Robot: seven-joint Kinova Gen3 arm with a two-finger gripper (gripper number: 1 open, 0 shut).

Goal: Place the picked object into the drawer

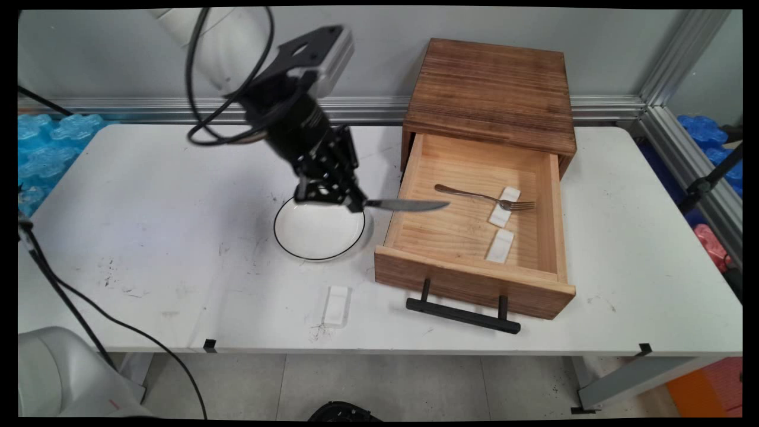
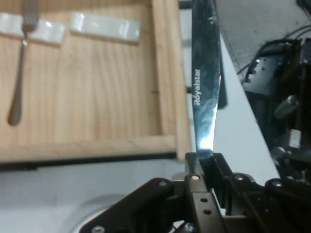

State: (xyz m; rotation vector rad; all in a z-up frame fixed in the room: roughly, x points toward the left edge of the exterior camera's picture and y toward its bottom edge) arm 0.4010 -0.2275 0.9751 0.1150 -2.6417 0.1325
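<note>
Black pincer (image 1: 354,204) clamped on knife (image 1: 409,205) beside open drawer (image 1: 474,279).

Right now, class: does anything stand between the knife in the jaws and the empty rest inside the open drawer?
Nothing visible does. The knife already reaches over the drawer's left wall, and the bare floor lies open to the empty rest; the fork lies farther back.

One camera looks down from above the table's (image 1: 178,237) near side. The hand camera looks close along the knife (image 2: 204,87). Both see the drawer (image 1: 474,225).
</note>
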